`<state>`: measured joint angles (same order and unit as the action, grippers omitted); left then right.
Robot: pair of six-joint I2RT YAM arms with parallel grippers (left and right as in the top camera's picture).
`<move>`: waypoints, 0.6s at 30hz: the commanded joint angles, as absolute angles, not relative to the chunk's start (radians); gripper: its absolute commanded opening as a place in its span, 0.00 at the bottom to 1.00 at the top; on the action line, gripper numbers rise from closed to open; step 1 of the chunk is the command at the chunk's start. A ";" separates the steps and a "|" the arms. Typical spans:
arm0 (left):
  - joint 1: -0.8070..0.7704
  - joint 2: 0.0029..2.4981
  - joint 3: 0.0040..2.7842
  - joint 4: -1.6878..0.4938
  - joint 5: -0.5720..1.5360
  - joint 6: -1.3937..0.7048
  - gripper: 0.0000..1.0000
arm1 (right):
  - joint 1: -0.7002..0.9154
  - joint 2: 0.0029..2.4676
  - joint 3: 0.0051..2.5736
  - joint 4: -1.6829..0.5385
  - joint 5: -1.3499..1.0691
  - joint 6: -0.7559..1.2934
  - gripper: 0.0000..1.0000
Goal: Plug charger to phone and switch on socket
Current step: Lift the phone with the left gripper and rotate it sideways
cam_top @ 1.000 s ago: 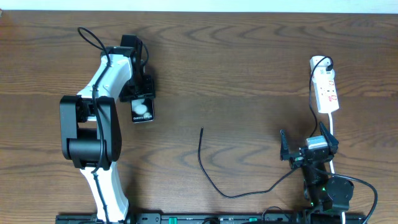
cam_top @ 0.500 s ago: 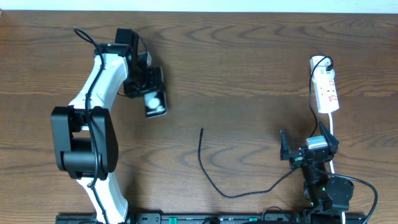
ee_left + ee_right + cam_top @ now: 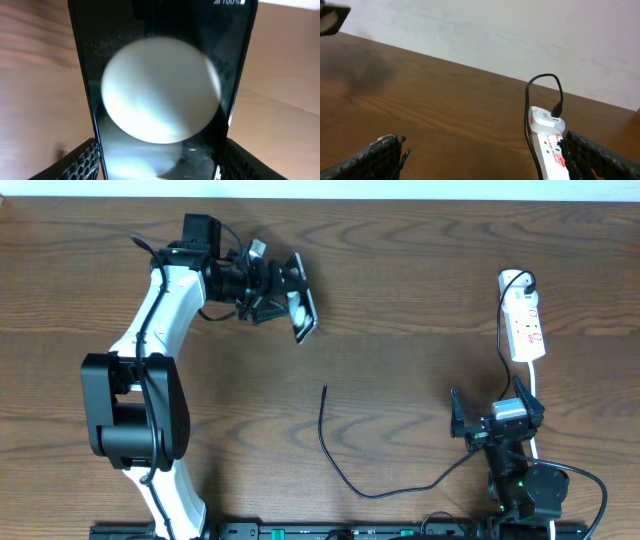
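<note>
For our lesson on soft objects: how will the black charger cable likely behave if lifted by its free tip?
Probably floppy: the charger cable lies in loose curves on the table, so the rest should sag and drag. It looks thin, so it is likely light. Its small plug tip may twist in a grip.

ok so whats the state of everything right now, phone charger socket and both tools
phone, gripped in the left tool, off the table, tilted, screen lit
charger, lying loose on the table, tip free, not in the phone
socket, flat on the table, adapter plugged in at its far end, switch position unclear
left tool, shut on the phone
right tool, open, empty
</note>
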<state>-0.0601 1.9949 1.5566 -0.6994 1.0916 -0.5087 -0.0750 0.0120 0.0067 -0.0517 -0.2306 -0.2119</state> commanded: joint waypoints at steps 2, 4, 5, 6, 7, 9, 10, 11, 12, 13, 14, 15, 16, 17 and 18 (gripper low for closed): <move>-0.057 1.970 1.584 -0.662 1.318 -0.777 0.08 | -0.070 0.007 0.006 -0.057 -0.227 -0.215 0.99; -0.057 1.970 1.584 -0.646 1.356 -0.825 0.08 | -0.070 0.007 0.006 -0.057 -0.227 -0.215 0.99; -0.057 1.970 1.584 -0.636 1.381 -0.853 0.08 | -0.070 0.007 0.006 -0.057 -0.227 -0.215 0.99; -0.057 1.970 1.584 -0.630 1.400 -0.881 0.07 | -0.070 0.007 0.006 -0.057 -0.227 -0.215 0.99; -0.057 1.970 1.584 -0.622 1.421 -0.917 0.07 | -0.070 0.007 0.006 -0.057 -0.227 -0.215 0.99; -0.057 1.970 1.584 -0.611 1.443 -0.984 0.07 | -0.070 0.007 0.006 -0.057 -0.227 -0.215 0.99; -0.057 1.970 1.584 -0.599 1.452 -1.028 0.08 | -0.070 0.007 0.006 -0.057 -0.227 -0.215 0.99; -0.057 1.970 1.584 -0.587 1.458 -1.058 0.07 | -0.070 0.007 0.006 -0.057 -0.227 -0.215 0.99; -0.057 1.970 1.584 -0.577 1.464 -1.089 0.07 | -0.070 0.007 0.006 -0.057 -0.227 -0.215 0.99; -0.057 1.970 1.584 -0.565 1.475 -1.118 0.07 | -0.070 0.007 0.006 -0.057 -0.227 -0.215 0.99; -0.057 1.970 1.584 -0.553 1.486 -1.141 0.07 | -0.070 0.007 0.006 -0.057 -0.227 -0.215 0.99; -0.057 1.970 1.584 -0.541 1.497 -1.168 0.08 | -0.070 0.007 0.006 -0.057 -0.227 -0.215 0.99; -0.057 1.970 1.584 -0.532 1.505 -1.185 0.08 | -0.070 0.007 0.006 -0.057 -0.227 -0.215 0.99; -0.057 1.970 1.584 -0.525 1.511 -1.200 0.07 | -0.070 0.007 0.006 -0.057 -0.227 -0.215 0.99; -0.057 1.970 1.584 -0.520 1.521 -1.216 0.07 | -0.070 0.007 0.006 -0.057 -0.227 -0.215 0.99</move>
<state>-0.0601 1.9949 1.5566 -0.5350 1.4204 -1.1007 -0.0750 0.0120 0.0067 -0.0521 -0.2306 -0.2119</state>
